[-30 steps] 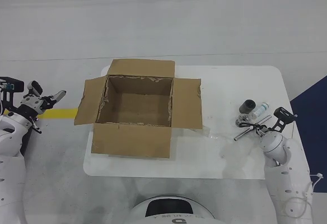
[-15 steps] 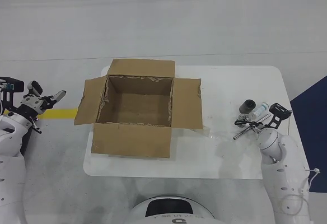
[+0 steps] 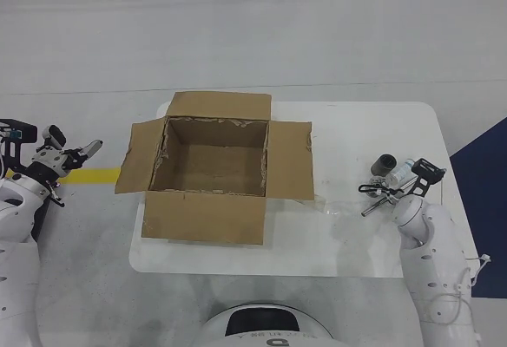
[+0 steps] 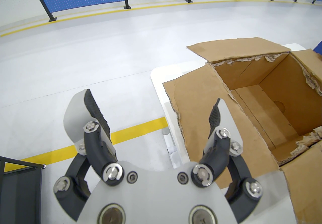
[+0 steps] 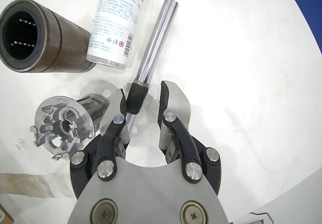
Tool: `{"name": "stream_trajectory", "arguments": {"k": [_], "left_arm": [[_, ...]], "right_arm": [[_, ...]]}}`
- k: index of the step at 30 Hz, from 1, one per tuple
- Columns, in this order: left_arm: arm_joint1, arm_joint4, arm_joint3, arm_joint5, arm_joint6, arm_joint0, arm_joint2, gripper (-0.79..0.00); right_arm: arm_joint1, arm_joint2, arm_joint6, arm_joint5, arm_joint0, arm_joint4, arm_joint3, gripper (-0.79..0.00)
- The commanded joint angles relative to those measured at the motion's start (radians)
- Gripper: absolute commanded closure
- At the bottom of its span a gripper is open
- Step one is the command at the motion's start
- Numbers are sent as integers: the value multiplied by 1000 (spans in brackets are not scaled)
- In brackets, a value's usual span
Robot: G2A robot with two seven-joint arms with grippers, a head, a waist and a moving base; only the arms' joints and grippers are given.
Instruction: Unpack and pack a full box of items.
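1. Right gripper (image 5: 142, 98), jaws narrowly apart, straddles the taped middle of the rod (image 5: 157, 41) beside the bottle (image 5: 120, 16), well apart from the empty box (image 3: 203, 217).
2. Closing squarely on the tape should keep the rod from rolling.
3. Left gripper (image 4: 152, 99) hangs wide open, holding nothing.

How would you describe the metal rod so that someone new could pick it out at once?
On the white table, look right of the open cardboard box, toward the right edge. There the rod lies beside the labelled bottle: the only long, thin, shiny piece, its middle wrapped black.
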Motion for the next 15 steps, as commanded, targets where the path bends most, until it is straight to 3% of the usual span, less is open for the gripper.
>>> {"name": "stream_trajectory", "arguments": {"k": [1,6,15], "left_arm": [[0,0,0,0,0,0,0,-785],[0,0,0,0,0,0,0,-785],[0,0,0,0,0,0,0,-785]], "right_arm": [[-1,1,1,-2,-1,4,1,-200],[-2,2,1,-6,-2,8,5,-52],[-5,4,3,-2,7,5,23,-25]]}}
